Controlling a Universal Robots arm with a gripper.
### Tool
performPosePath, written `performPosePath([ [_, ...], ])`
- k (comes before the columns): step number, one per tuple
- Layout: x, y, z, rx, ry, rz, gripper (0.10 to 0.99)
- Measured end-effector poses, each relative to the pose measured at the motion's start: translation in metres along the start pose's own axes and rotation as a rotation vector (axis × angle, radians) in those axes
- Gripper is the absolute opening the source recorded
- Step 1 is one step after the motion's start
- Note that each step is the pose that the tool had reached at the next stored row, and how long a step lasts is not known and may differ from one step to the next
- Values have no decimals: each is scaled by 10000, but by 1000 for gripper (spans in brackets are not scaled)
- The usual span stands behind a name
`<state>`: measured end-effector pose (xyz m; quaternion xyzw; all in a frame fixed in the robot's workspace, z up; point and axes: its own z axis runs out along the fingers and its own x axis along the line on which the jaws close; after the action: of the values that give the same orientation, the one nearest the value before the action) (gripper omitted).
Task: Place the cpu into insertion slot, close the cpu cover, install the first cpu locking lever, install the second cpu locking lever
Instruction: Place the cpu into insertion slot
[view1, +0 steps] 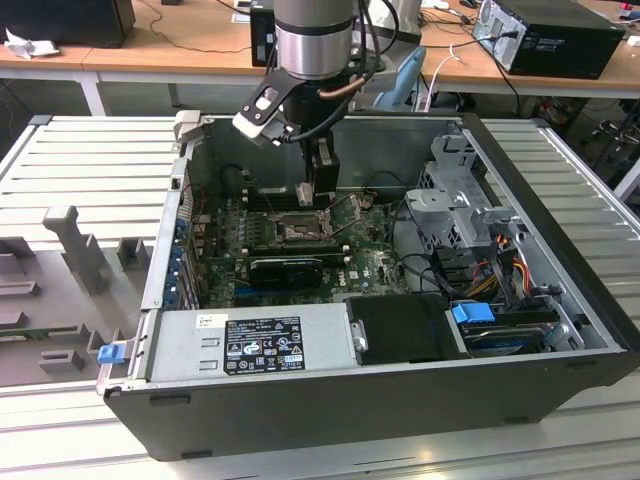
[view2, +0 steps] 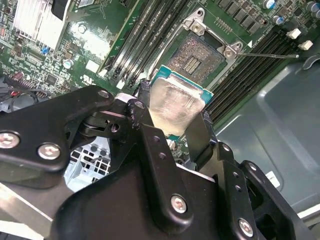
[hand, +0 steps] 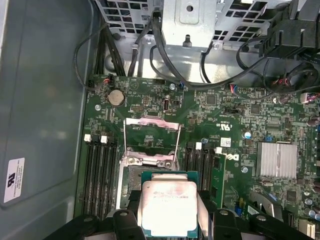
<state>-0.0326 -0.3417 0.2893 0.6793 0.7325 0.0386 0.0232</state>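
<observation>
cpu (view2: 176, 106) btw fingers (view2: 199, 136), nr insertion slot (view2: 196, 59).

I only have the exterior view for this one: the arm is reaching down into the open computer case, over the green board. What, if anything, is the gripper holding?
Observer: In both wrist views the gripper is shut on the processor chip, with a finger on each of two opposite edges and the chip's silver top facing the cameras.
Operator: From here the arm blocks my view. Is the chip seated in the socket?
Observer: No. In the second wrist view the socket is bare with its contacts showing, and the chip is held clear of it.
</observation>
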Motion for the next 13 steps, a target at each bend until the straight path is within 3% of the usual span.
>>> performPosePath([
  [13, 16, -10, 115, 3, -5, 58, 529],
])
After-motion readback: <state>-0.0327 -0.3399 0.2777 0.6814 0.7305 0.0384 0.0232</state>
